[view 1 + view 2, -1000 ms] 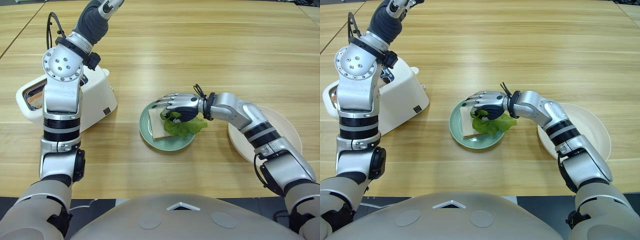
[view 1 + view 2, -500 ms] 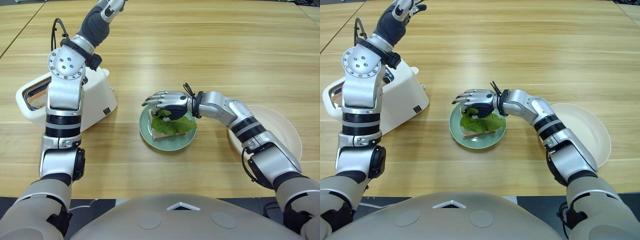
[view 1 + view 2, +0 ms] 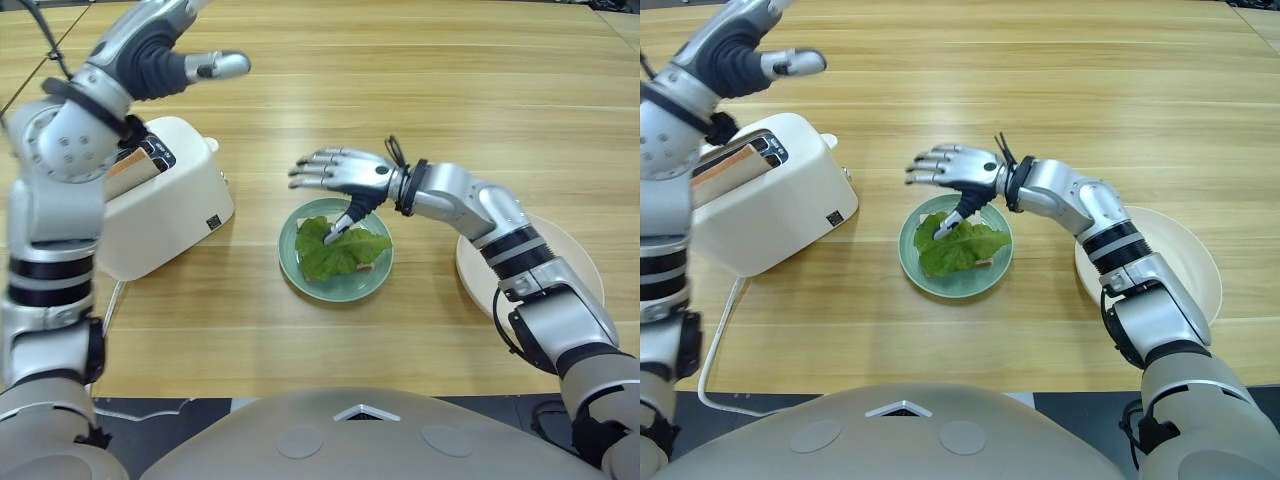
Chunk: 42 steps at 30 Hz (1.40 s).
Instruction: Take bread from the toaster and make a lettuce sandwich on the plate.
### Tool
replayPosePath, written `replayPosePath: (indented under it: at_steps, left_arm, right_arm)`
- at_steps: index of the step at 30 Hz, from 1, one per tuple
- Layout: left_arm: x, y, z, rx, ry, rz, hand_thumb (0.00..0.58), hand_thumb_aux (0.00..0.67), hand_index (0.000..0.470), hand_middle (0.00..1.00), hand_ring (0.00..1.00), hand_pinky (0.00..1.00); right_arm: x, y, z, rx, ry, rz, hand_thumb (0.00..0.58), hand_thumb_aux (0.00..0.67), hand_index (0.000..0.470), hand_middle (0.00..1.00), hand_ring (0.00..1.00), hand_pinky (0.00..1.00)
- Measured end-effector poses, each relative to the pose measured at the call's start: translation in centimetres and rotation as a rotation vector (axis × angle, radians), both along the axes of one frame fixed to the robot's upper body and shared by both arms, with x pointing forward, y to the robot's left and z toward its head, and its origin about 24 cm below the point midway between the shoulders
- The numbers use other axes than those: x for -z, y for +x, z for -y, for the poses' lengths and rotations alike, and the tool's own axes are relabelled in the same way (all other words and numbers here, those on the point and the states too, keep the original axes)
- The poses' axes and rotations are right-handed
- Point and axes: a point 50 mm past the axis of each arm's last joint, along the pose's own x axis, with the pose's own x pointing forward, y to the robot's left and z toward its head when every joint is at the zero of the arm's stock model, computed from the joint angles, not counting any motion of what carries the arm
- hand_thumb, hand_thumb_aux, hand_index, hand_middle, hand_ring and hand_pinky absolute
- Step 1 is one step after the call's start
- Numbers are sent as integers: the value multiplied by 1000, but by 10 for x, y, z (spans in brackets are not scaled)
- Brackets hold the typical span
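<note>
**A:** where's the lettuce (image 3: 340, 252) at?

**B:** flat on the green plate (image 3: 330, 292). Right hand (image 3: 345, 170) is spread wide above it, thumb in the air over the leaf. Left hand (image 3: 150, 65) is open, up by the toaster (image 3: 180, 200).

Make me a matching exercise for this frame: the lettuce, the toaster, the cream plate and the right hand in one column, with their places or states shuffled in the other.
Things
1. lettuce leaf
2. toaster
3. cream plate
4. right hand

Places or states
A. farthest right, nothing on its visible part
B. fingers spread, above the far edge of the green plate
C. lies on the green plate over a bread slice
D. farthest left, second bread slice in its slot

Pairs: 1-C, 2-D, 3-A, 4-B
</note>
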Motion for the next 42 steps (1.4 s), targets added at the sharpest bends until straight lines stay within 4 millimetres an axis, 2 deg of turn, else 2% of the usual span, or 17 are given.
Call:
replayPosePath:
  at_steps: [1, 2, 4, 11, 13, 15, 16, 17, 18, 27, 32, 34, 36, 37, 38, 40, 42]
  left_arm:
    - [1, -4, -10, -52, 83, -25, 0, 0, 0, 0, 0, 0]
    - [3, -11, -29, -143, 204, -75, 0, 0, 0, 0, 0, 0]
    - [2, -18, -45, -225, 292, -117, 0, 0, 0, 0, 0, 0]
    - [39, -29, -84, -376, 445, -374, 0, 0, 0, 0, 0, 0]
    - [40, -29, -86, -383, 449, -387, 92, 55, 39, 0, 0, 0]
    - [42, -29, -85, -378, 453, -398, 390, 286, 201, 0, 0, 0]
    - [43, -29, -85, -377, 453, -402, 480, 391, 275, 0, 0, 0]
    - [45, -28, -84, -375, 454, -411, 559, 541, 380, 0, 0, 0]
    - [47, -27, -85, -374, 453, -420, 580, 670, 470, 0, 0, 0]
    - [30, -13, -71, -308, 344, -317, 580, 670, 470, 0, 0, 0]
    - [13, -9, -63, -264, 278, -228, 580, 670, 470, 0, 0, 0]
    - [-2, -7, -62, -248, 228, -163, 580, 670, 470, 0, 0, 0]
    - [-29, -7, -55, -201, 129, -55, 580, 670, 470, 0, 0, 0]
    - [-45, -8, -48, -149, 63, 13, 580, 670, 470, 0, 0, 0]
    - [-54, -10, -40, -101, 20, 50, 580, 670, 470, 0, 0, 0]
    - [-54, -10, -28, -27, -39, 49, 580, 670, 470, 0, 0, 0]
    - [-43, -6, -13, 55, -112, -22, 580, 670, 470, 0, 0, 0]
  right_arm:
    - [-6, 0, 3, 13, 11, 21, 0, 0, 0, 0, 0, 0]
    - [-15, 0, 8, 37, 24, 52, 0, 0, 0, 0, 0, 0]
    - [-20, 1, 11, 56, 34, 72, 0, 0, 0, 0, 0, 0]
    - [-9, 2, 16, 97, 34, 57, 0, 0, 0, 0, 0, 0]
    - [-9, 4, 20, 107, 31, 56, 0, 0, 0, 0, 0, 0]
    - [-8, 4, 23, 116, 27, 55, 0, 0, 0, 0, 0, 0]
    - [-7, 4, 24, 118, 25, 54, 0, 0, 0, 0, 0, 0]
    - [-6, 3, 25, 122, 22, 51, 0, 0, 0, 0, 0, 0]
    - [-5, 3, 27, 128, 17, 48, 0, 0, 0, 0, 0, 0]
    - [-2, 3, 36, 162, 9, 39, 0, 0, 0, 0, 0, 0]
    - [2, 5, 39, 175, 8, 27, 0, 0, 0, 0, 0, 0]
    - [2, 5, 40, 179, 8, 25, 0, 0, 0, 0, 0, 0]
    - [0, 6, 41, 183, 11, 30, 0, 0, 0, 0, 0, 0]
    - [-1, 7, 42, 187, 15, 35, 0, 0, 0, 0, 0, 0]
    - [-2, 8, 43, 193, 17, 40, 0, 0, 0, 0, 0, 0]
    - [-5, 10, 47, 208, 20, 49, 0, 0, 0, 0, 0, 0]
    - [-8, 14, 53, 234, 32, 62, 0, 0, 0, 0, 0, 0]
